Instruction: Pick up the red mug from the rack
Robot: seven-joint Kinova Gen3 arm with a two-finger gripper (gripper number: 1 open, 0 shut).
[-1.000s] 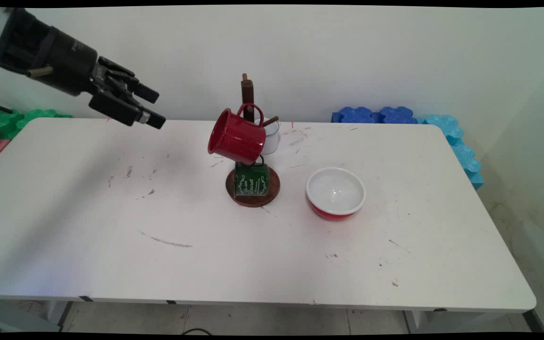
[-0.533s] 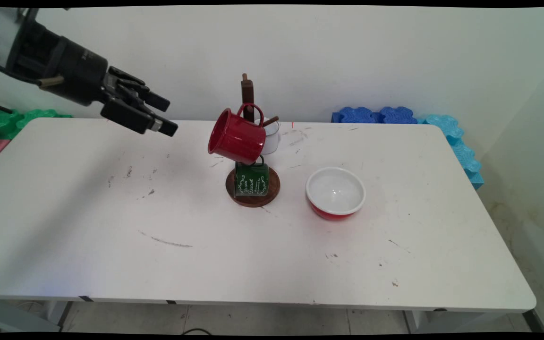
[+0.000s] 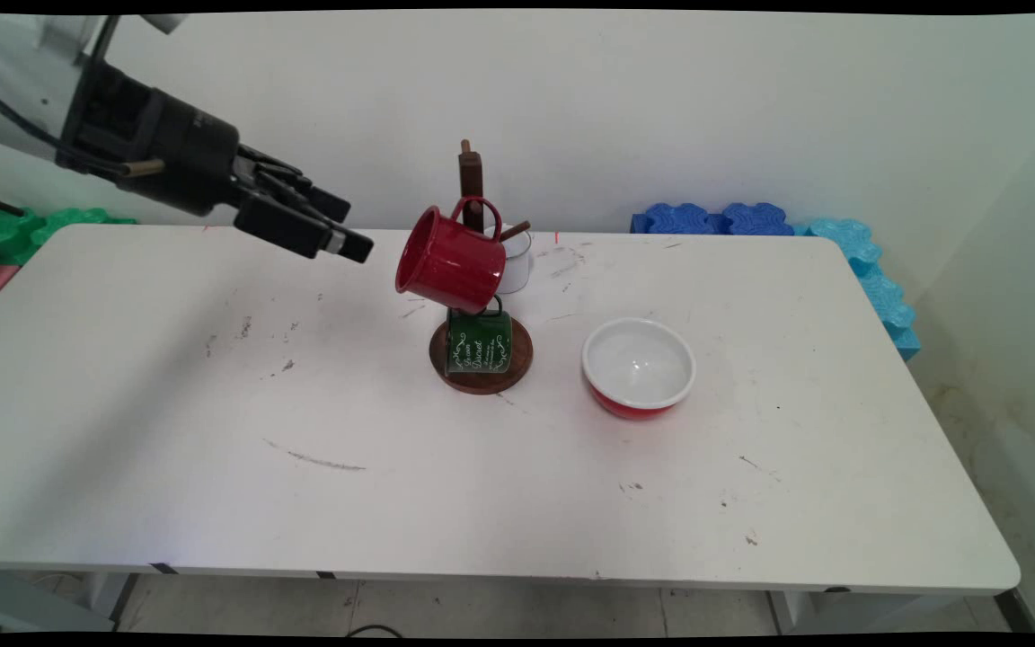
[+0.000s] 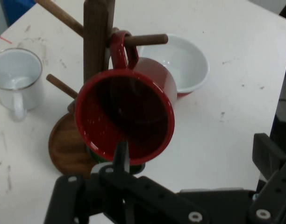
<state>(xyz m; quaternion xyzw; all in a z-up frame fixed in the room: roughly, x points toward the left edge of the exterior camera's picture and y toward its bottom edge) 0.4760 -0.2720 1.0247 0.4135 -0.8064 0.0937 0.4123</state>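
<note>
A wooden mug tree (image 3: 471, 175) stands mid-table on a round base (image 3: 517, 359). A red mug (image 3: 447, 261) hangs by its handle from a peg, mouth tilted toward the left. A green mug (image 3: 478, 343) sits below it on the base. My gripper (image 3: 351, 229) hovers open just left of the red mug, a short gap away and holding nothing. In the hand view the red mug (image 4: 126, 119) faces me mouth-on ahead of the left gripper (image 4: 194, 154) finger, hung on the tree post (image 4: 96, 42).
A white mug (image 3: 517, 256) (image 4: 17, 77) stands behind the tree. A red bowl with a white inside (image 3: 639, 367) (image 4: 180, 65) sits to the tree's right. Blue foam blocks (image 3: 720, 218) and green ones (image 3: 10, 229) lie along the wall.
The gripper has moved to the right and slightly down, nearing the red mug. The mugs, tree and bowl have not moved.
</note>
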